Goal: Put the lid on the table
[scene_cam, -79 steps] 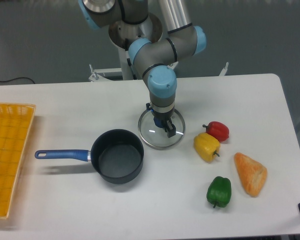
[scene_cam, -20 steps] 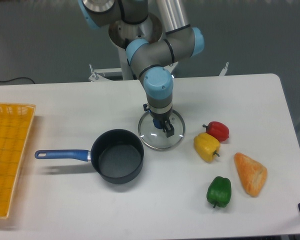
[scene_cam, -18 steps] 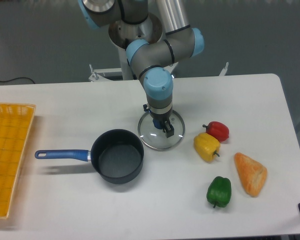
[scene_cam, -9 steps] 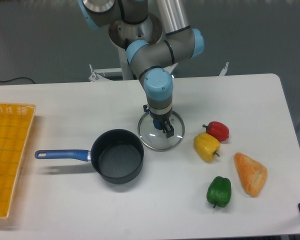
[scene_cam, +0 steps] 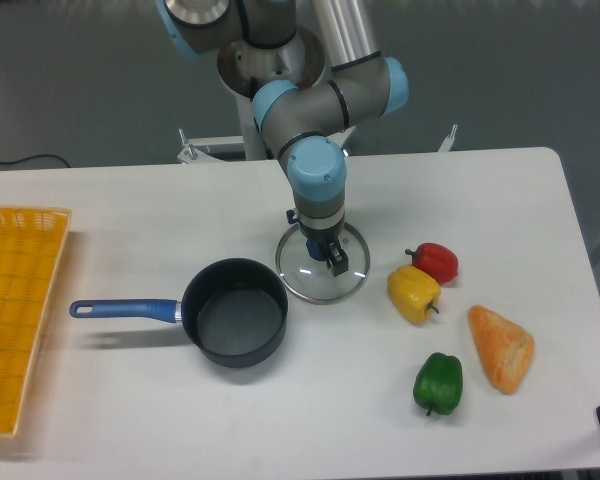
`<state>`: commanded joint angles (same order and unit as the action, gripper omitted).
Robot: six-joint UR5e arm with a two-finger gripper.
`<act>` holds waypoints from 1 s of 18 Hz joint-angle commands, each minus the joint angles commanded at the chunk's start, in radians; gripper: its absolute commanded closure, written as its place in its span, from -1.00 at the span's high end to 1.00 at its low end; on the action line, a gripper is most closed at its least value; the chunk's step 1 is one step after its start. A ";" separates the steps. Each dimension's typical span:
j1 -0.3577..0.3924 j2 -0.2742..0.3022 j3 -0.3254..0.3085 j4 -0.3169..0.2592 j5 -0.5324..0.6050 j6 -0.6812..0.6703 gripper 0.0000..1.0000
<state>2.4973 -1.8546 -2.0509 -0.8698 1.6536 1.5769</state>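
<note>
Here, your gripper (scene_cam: 325,261) points straight down over the lid (scene_cam: 321,263) and the table (scene_cam: 500,200).

The lid is at the table's middle, just right of the pan (scene_cam: 235,312), whose blue handle points left. You cannot tell whether the lid lies flat on the table or is held slightly above it. The fingers straddle the blue knob (scene_cam: 311,266), but the wrist hides them, so you cannot tell if the jaws are clamped or released. To the right lie a red pepper (scene_cam: 435,261), a yellow pepper (scene_cam: 413,293), a green pepper (scene_cam: 438,383) and a bread piece (scene_cam: 500,347). A yellow tray (scene_cam: 15,310) sits at the left edge.
</note>
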 joint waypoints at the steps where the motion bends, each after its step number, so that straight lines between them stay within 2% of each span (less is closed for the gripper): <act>1: 0.000 0.000 0.002 0.000 0.000 0.000 0.74; 14: 0.000 0.008 0.014 -0.002 0.002 0.002 0.77; 18: -0.002 0.014 0.026 -0.003 0.002 0.002 0.90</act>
<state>2.4958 -1.8408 -2.0249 -0.8728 1.6552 1.5785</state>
